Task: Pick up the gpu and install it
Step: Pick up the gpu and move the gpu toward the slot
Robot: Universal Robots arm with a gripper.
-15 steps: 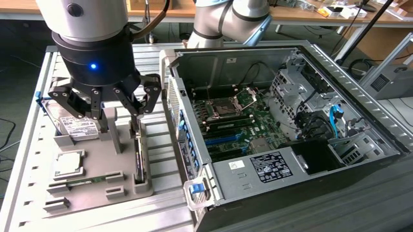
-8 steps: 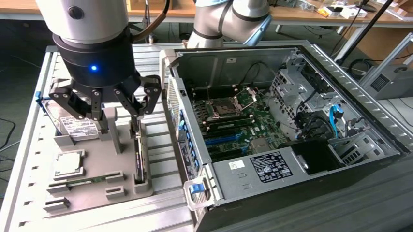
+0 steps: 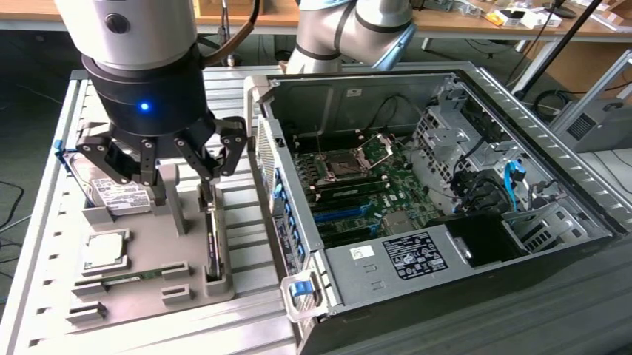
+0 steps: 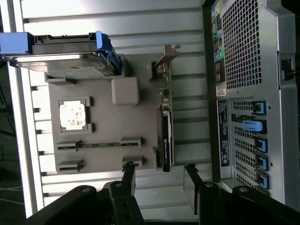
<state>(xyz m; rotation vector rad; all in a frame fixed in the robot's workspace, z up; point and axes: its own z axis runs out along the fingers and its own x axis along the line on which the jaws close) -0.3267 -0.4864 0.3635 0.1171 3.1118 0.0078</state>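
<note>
Reaching step, I'd say: hand (image 3: 183, 177) spread, empty, hovers above the gpu (image 3: 212, 237) along the tray (image 3: 148, 255) edge beside the computer case (image 3: 326, 96).

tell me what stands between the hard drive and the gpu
A grey upright post on the holder tray, between hard drive and gpu, in the wrist view.

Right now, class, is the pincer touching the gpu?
Apart. The wrist view shows the open pincer straddling the gpu, with a clear gap between each finger and the card.
</note>
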